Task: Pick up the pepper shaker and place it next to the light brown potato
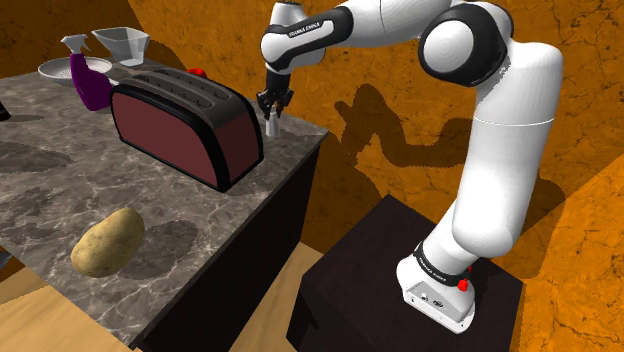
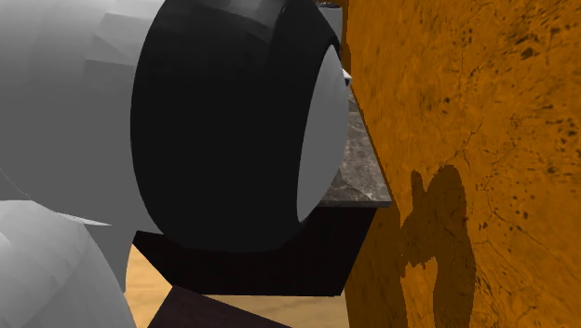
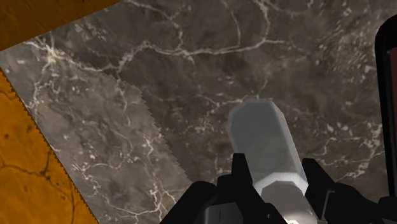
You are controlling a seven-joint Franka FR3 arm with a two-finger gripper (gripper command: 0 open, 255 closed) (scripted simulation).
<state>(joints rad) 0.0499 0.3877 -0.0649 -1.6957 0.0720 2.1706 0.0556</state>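
End effector [image 3: 276, 163] clasps faceted grey shaker [image 3: 259, 127] against veined stone counter [image 3: 159, 63]

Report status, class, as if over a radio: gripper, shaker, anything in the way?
Status: gripper shut on grey pepper shaker at a corner of the counter; potato far along it; toaster stands between them.

Dark marble counter [image 1: 60, 170]; potato [image 1: 107, 242], toaster [image 1: 187, 125], purple spray bottle [image 1: 88, 80]
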